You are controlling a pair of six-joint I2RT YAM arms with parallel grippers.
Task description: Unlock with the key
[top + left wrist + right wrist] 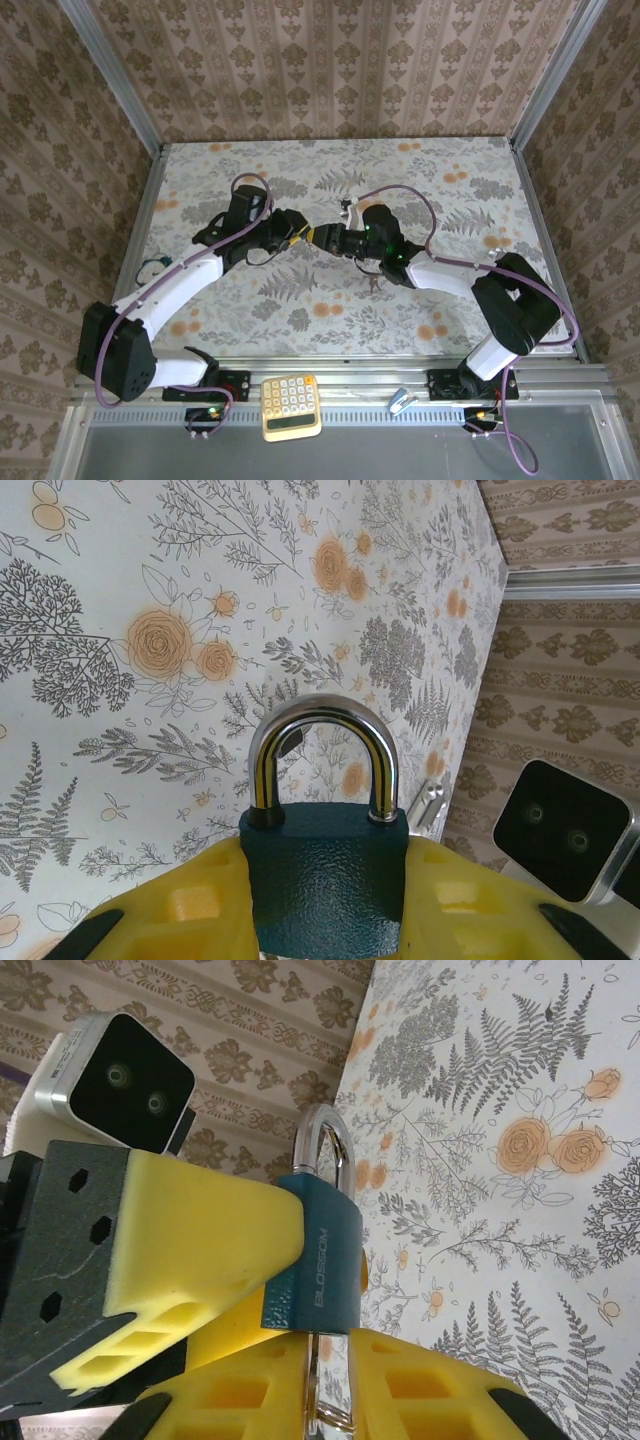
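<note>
Arms: From the top camera I see both reaching in to the middle of the desk (450, 190), left gripper (300, 237) and right gripper (336, 240) meeting tip to tip.

Left gripper: I have it clamped on the body of the padlock (325, 890), with a yellow finger (190, 910) pressed against each side.

Padlock: It is small with a blue body, and is held up off the floral desk surface. Its metal shackle (322, 715) points away from my left wrist camera, and both legs sit in the body. From the right wrist camera I read BLOSSOM along its narrow side.

Key: The key (314, 1355) is at the underside of the padlock. Its thin metal blade runs up into the bottom of the body, and a wire ring (330, 1422) hangs at its lower end. I cannot make out the head.

Right gripper: It is drawn almost closed, with only a narrow slot left between its yellow fingers (430, 1390). The key stands in that slot and is gripped there, just below the padlock.

Right wrist camera: Its black face (565, 830) shows at the lower right of my left wrist view, close to the padlock.

Calculator: The yellow calculator (292, 407) lies on the near rail between the two arm bases, well apart from the grippers.

Small item: Something small (375, 285) lies on the desk just near of the right gripper, too small for me to identify.
</note>
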